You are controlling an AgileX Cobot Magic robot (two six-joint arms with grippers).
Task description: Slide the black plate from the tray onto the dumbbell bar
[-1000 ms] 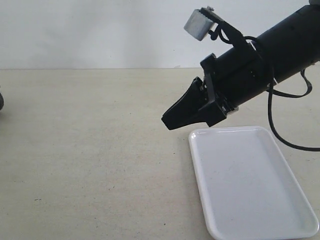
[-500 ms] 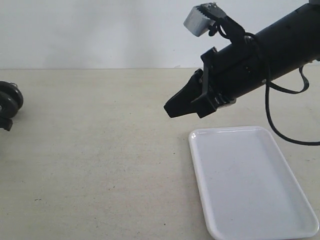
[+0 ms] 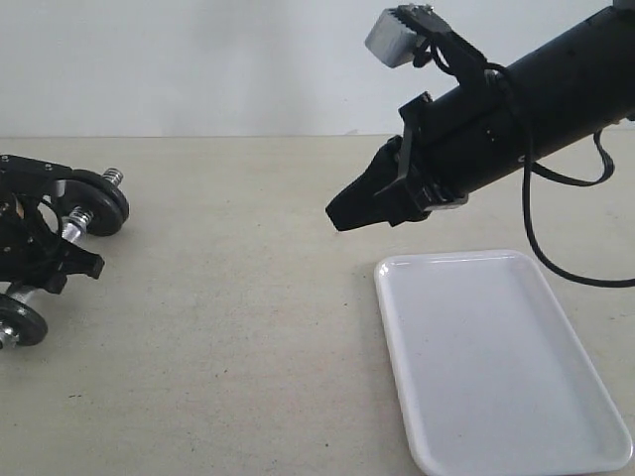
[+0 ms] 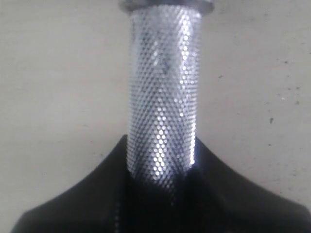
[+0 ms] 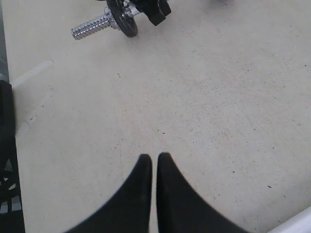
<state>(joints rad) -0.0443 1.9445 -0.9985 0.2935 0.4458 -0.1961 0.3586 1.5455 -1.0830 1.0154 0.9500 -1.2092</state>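
My left gripper [image 3: 45,243] is at the far left, shut on the dumbbell bar [image 3: 71,226]. The bar carries a black disc [image 3: 99,201] by its upper threaded end and another [image 3: 20,324] lower down. The left wrist view shows the knurled chrome bar [image 4: 164,97] clamped in the gripper [image 4: 163,179]. The white tray [image 3: 496,367] lies at the lower right with nothing in it; no loose black plate is visible. My right gripper [image 3: 337,218] hovers beyond the tray's far left corner, shut and empty [image 5: 154,160]. The right wrist view shows the bar's threaded end [image 5: 92,26] far ahead.
The beige table [image 3: 238,327] stretches between the two arms. A black cable [image 3: 541,248] hangs from the right arm over the tray's far edge. A dark structure [image 5: 7,145] stands at one edge of the right wrist view.
The left gripper has come in from the left edge with the dumbbell bar, moving right. The right gripper rose slightly and has since stayed almost still.
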